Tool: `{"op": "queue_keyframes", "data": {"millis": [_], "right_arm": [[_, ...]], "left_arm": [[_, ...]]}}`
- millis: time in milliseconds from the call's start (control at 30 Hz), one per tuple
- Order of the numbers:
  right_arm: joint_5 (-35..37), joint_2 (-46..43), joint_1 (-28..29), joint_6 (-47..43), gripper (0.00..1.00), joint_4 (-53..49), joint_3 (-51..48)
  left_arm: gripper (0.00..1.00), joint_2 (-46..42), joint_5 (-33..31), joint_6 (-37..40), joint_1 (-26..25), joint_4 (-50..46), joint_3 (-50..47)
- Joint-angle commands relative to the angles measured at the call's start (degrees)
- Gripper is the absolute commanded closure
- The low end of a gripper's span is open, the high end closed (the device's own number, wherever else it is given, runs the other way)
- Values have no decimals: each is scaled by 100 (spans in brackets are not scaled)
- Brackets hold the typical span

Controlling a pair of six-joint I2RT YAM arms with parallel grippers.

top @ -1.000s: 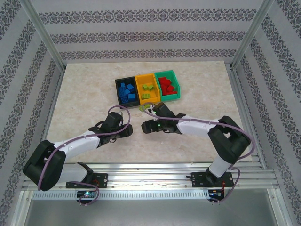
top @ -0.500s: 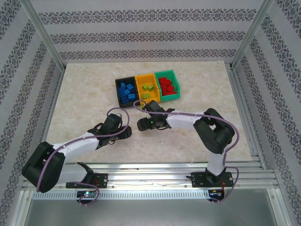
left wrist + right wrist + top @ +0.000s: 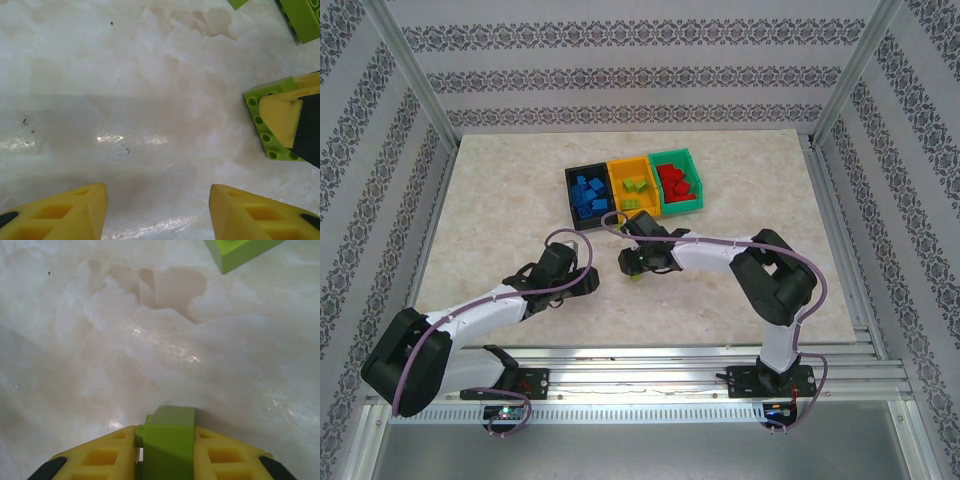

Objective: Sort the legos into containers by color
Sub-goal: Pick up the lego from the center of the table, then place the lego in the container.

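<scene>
Three containers stand side by side at the back. The black bin [image 3: 587, 195] holds blue legos, the orange-yellow bin [image 3: 633, 187] lime ones, and the teal bin [image 3: 677, 181] red ones. My right gripper [image 3: 633, 267] is low over the table in front of the bins, shut on a lime green lego [image 3: 169, 440] [image 3: 636, 276]. My left gripper [image 3: 157, 215] [image 3: 588, 282] is open with nothing between its fingers, just left of that held lego [image 3: 262, 127]. Another lime lego [image 3: 240, 250] lies on the table farther ahead.
More lime pieces [image 3: 305, 17] lie on the marble near the bins' front. The two grippers are close together at mid-table. Metal frame posts and patterned walls enclose the table [image 3: 500, 200], and a rail runs along its near edge.
My right gripper has closed on the lime lego on the table after shifting left. The left arm has drawn back slightly, jaws unchanged.
</scene>
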Motion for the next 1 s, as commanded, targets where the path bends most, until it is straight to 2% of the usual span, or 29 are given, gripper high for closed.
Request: {"op": "queue_keyframes", "data": {"millis": [0,300,667,733,833,967], "right_arm": [[-136,-311,-150,-83,76,-56,67],[-693,-254,-1049,-240,76,-176,1124],[-683,1049,-1507,-493,71,-374,3161],[-615,1243,-1549,-537,66,-398,3390],[-687,1448,-1610,-491,43,-501,3643],[-860,1266,-1591,-477,39,-433,3340]], "left_arm": [[44,-99,-91,-63,-75,79,-64],[44,-395,-111,-98,-75,-125,-128],[44,-1258,-322,-283,-76,-658,-313],[44,-1423,-355,-297,-75,-773,-332],[44,-1622,-411,-310,-75,-944,-352],[44,-1791,-477,-327,-75,-1039,-416]]}}
